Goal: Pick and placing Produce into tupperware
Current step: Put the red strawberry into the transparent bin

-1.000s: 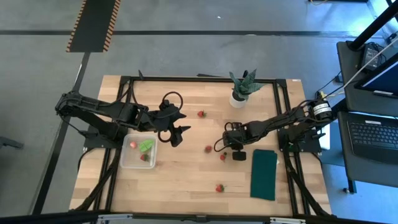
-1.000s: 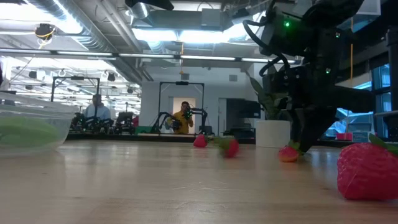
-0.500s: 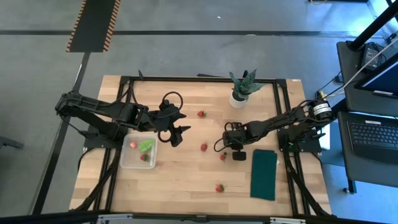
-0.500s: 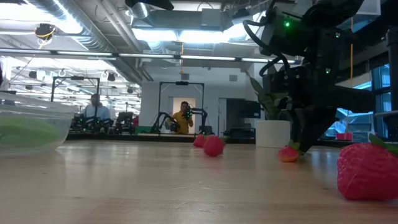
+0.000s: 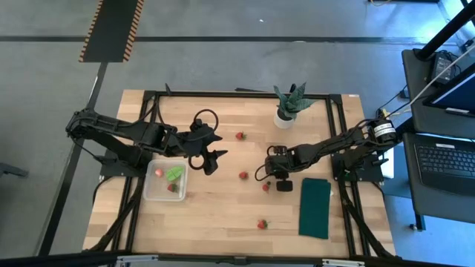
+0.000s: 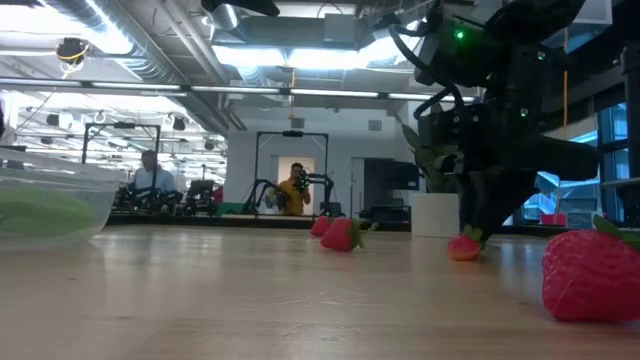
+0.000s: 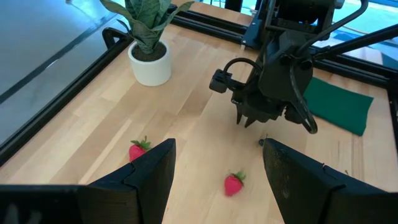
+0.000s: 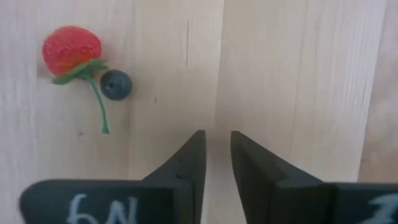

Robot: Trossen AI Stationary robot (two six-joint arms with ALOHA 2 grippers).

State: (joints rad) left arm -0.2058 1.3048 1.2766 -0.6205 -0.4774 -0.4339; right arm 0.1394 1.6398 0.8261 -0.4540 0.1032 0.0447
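Your right hand [image 8: 216,155] points straight down at bare desk [image 8: 298,81], fingers nearly closed on nothing. The strawberry [image 8: 71,50] and a small dark ball [image 8: 115,84] lie off to one side, so closing here would miss them; a careless sideways sweep could set the berry rolling. The overhead view shows the container [image 5: 165,182], already holding some produce, well apart across the desk beside your left hand [image 5: 214,160], which waits spread wide.

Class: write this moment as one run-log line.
left gripper: open, beside tupperware | right gripper: nearly shut, empty | strawberry: loose between the grippers
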